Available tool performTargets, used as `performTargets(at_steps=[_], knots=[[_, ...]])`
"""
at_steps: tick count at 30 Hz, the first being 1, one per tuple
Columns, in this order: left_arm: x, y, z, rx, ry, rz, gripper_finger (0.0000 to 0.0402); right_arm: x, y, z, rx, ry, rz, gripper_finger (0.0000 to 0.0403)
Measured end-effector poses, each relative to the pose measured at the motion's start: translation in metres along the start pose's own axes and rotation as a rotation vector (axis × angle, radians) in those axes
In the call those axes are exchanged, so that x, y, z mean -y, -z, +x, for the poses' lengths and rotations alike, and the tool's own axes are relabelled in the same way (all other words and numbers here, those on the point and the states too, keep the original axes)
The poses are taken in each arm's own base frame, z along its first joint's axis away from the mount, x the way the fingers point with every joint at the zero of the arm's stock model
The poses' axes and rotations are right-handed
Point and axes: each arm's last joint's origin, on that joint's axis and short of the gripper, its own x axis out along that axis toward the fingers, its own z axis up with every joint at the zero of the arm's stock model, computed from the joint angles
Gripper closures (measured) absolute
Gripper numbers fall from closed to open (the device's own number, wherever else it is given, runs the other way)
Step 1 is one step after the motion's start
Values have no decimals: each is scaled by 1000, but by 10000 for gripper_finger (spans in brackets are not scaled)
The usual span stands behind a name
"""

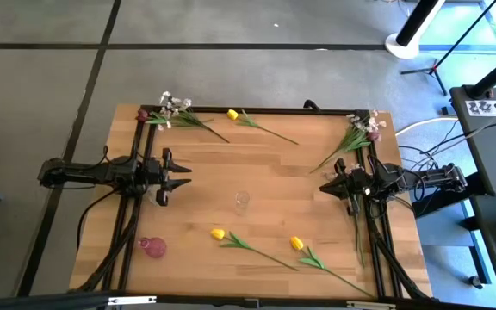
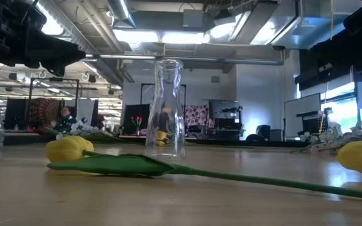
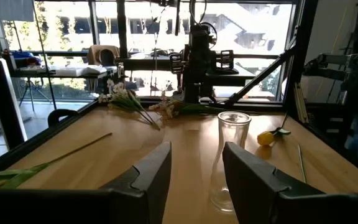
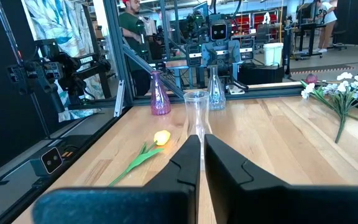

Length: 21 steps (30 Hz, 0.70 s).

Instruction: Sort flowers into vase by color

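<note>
Flowers lie flat on the wooden table. White-pink sprays (image 1: 176, 110) with a dark red bloom (image 1: 143, 113) are at the far left corner, and more sprays (image 1: 362, 131) at the far right. One yellow tulip (image 1: 232, 114) lies by the far edge, two others (image 1: 218, 233) (image 1: 296, 244) near the near edge. A clear glass vase (image 1: 242, 202) stands upright mid-table. My left gripper (image 3: 194, 168) is open at the table's left, level and pointing at this vase (image 3: 227, 158). My right gripper (image 4: 202, 155) is shut at the table's right, also pointing at the vase (image 4: 196, 112).
A pink vase (image 1: 153, 248) stands near the near left corner. A cut-glass vase (image 4: 215, 92) stands by my left arm. Black frame rails run along the table's left and right edges. Bare wood lies between the grippers and the middle vase. A person stands beyond the table in the right wrist view.
</note>
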Motion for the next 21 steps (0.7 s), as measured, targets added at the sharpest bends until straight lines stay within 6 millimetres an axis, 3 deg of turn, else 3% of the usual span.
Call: performTargets(at_steps=[4, 12, 21], knots=[[0, 0, 0, 0, 0, 0, 259, 0, -4, 0, 38, 2, 12, 379], [0, 0, 0, 0, 0, 0, 259, -1, -21, -2, 184, -15, 328, 379], [0, 0, 0, 0, 0, 0, 259, -6, -22, 9, -61, -124, 473, 379]])
